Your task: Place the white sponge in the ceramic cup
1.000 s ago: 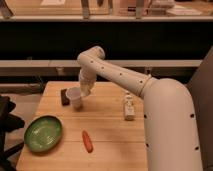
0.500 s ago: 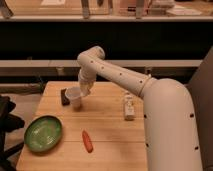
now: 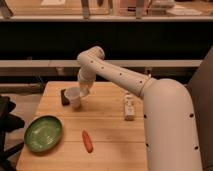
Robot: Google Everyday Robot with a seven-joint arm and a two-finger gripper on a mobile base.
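Dark shelving runs behind a pale wooden table (image 3: 110, 130), and the white arm (image 3: 115, 75) bends down from the right to bring the gripper (image 3: 84, 91) over the far left part of that surface. Its jaws are drawn tight together. Just below it and a little to its left stands the ceramic cup (image 3: 74, 98), its rim right at the fingertips, which looks like a deliberate line-up for dropping something straight in. The white sponge cannot be told apart from the pale fingers and the pale cup, so whether it is pinched in the jaws or already lying inside the cup is unclear. A dark block (image 3: 64, 96) sits just beyond the cup, on the side away from the gripper, touching or nearly touching it. Well away toward the near edge lie a green plate (image 3: 43, 134) and an orange stick-shaped item (image 3: 87, 141). A small pale bottle (image 3: 129, 108) stands off to the gripper's other side, under the arm's reach and clear of the work.
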